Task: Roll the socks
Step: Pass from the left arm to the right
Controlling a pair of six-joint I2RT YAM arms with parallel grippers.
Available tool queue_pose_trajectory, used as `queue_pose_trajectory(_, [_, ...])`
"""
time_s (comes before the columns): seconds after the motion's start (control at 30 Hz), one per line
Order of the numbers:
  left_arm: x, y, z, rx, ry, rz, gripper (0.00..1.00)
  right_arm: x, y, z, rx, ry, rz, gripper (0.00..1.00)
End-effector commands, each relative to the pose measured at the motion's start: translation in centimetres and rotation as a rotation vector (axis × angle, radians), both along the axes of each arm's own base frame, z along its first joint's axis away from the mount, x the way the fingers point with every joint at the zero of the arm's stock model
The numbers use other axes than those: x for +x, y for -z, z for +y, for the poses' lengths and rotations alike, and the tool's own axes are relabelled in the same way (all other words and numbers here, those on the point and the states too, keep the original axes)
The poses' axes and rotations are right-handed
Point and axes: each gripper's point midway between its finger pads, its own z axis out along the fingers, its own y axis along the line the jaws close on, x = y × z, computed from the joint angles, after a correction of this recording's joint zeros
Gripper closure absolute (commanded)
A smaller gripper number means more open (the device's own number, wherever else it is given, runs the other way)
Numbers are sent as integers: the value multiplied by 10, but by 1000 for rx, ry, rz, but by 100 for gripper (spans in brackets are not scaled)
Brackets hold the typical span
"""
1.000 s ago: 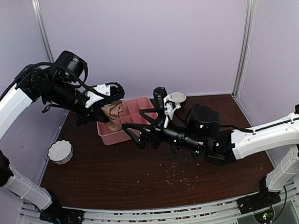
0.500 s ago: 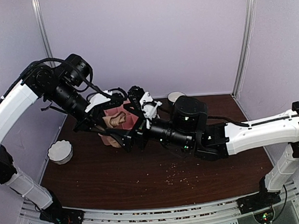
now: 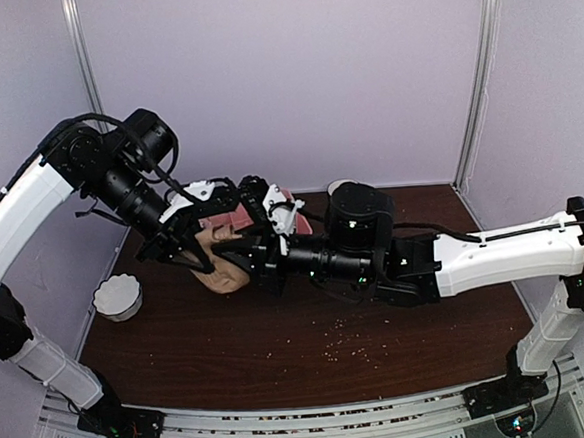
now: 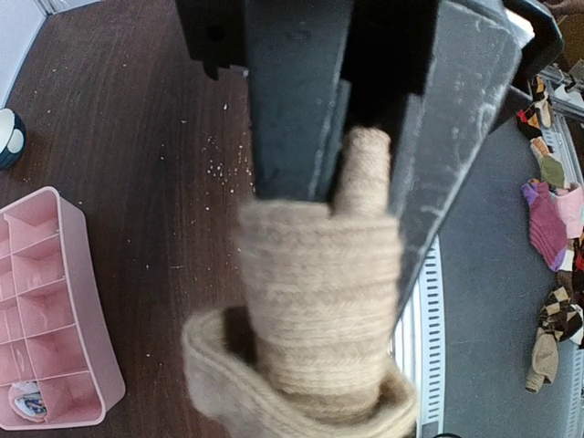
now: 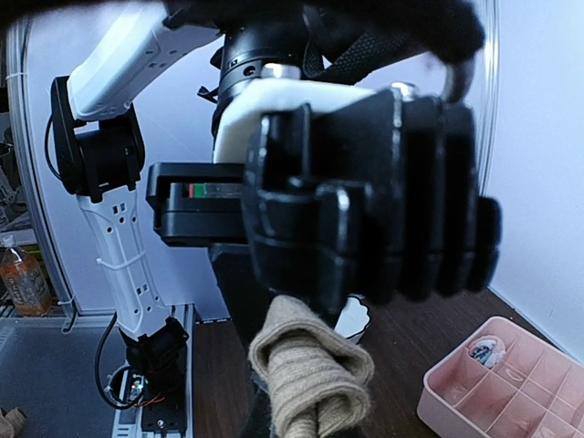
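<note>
Tan sock (image 4: 319, 310) hangs above the worktop (image 3: 310, 338), pinched in the left gripper's (image 4: 365, 182) jaws; the right gripper (image 3: 246, 254), wide a second ago, has closed its jaws at the sock's end, hold unconfirmed, so rolling may begin.

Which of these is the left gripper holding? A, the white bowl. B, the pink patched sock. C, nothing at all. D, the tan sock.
D: in the left wrist view the left gripper is shut on the tan sock, which hangs rolled below its fingers.
</note>
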Motion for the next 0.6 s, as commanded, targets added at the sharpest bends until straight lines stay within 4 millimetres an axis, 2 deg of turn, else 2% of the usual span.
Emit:
queue_pose_trajectory(0.0, [2, -18, -3, -66, -1, -71, 94, 2, -16, -4, 61, -22, 28, 100])
queue_pose_trajectory(0.03, [9, -20, -2, -66, -28, -105, 75, 4, -16, -5, 69, -9, 36, 100])
queue_pose_trajectory(0.07, [14, -24, 0, -69, -51, -146, 61, 7, -15, -7, 75, 7, 44, 100])
queue_pose_trajectory(0.13, [26, -33, 3, -83, -96, -233, 44, 16, -15, -11, 84, 56, 65, 100])
queue_pose_trajectory(0.2, [37, -44, 7, -108, -145, -323, 33, 29, -16, -15, 105, 126, 104, 100])
queue_pose_trajectory(0.3, [50, -62, 12, -149, -200, -481, 29, 44, -19, -17, 148, 198, 177, 100])
queue_pose_trajectory(0.4, [57, -67, 17, -139, -220, -636, 29, 59, -18, -18, 190, 282, 289, 100])
queue_pose_trajectory(0.57, [69, -71, 21, -108, -258, -756, 30, 62, -20, -14, 250, 341, 373, 100])
